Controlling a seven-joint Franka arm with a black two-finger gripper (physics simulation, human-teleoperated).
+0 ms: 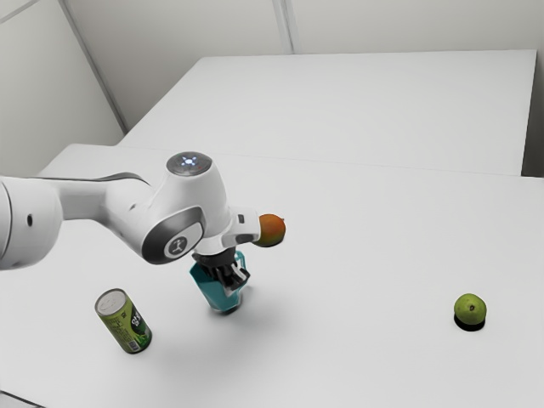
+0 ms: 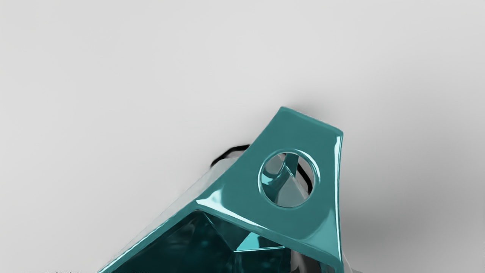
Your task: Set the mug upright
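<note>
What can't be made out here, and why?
- Exterior view: part of the mug, behind the gripper.
- Exterior view: one side of the orange fruit, behind the arm.
- Exterior view: print on the can, too small to read.
- Wrist view: more of the mug, cut off by the bottom edge.

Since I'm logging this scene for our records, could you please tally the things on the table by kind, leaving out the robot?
Mugs: 1, the teal mug
Cans: 1, the green can
Fruits: 2, the orange fruit and the green fruit
Total: 4
</note>
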